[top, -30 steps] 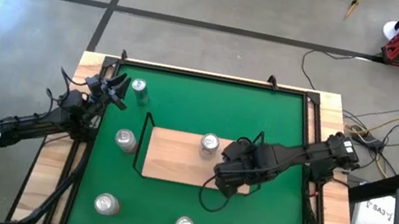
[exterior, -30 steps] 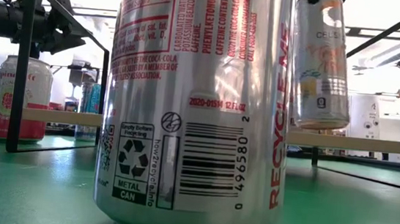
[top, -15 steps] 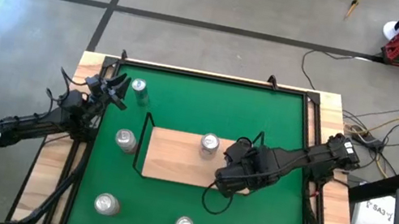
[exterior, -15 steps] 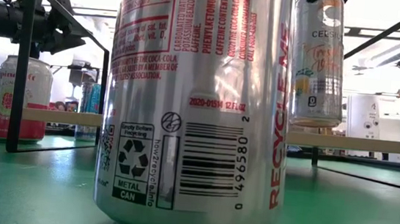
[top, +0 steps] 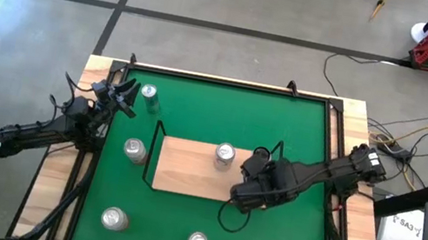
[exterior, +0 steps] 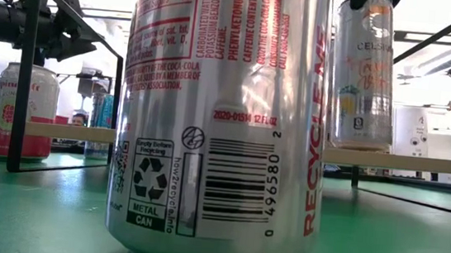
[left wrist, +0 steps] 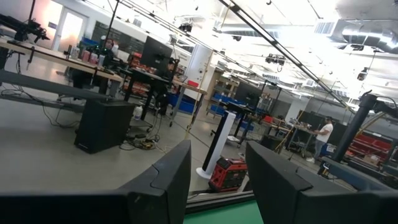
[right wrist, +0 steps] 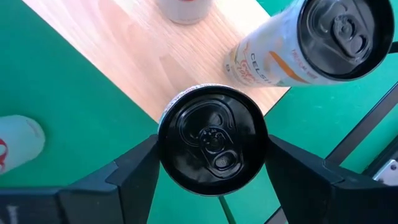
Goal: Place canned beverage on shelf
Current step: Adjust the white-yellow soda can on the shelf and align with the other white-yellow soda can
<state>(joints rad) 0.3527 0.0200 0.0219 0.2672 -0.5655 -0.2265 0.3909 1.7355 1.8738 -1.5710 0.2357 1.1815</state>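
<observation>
Green felt tabletop (top: 179,220), light-wood shelf (top: 188,168), silver can (exterior: 226,118) printed with red lettering.

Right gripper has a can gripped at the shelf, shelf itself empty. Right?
Not empty: the high view shows a silver-topped can standing on the shelf. The rest holds: the right gripper grips a black-topped can at the shelf.

Light-wood shelf (top: 187,173) with thin black wire frames stands raised off the table at table centre; one silver-topped can (top: 225,153) stands upright on it toward 12 o'clock, and a slim white-and-orange can (exterior: 365,73) with black lid stands upright at its 3 o'clock end, base on the board.
</observation>
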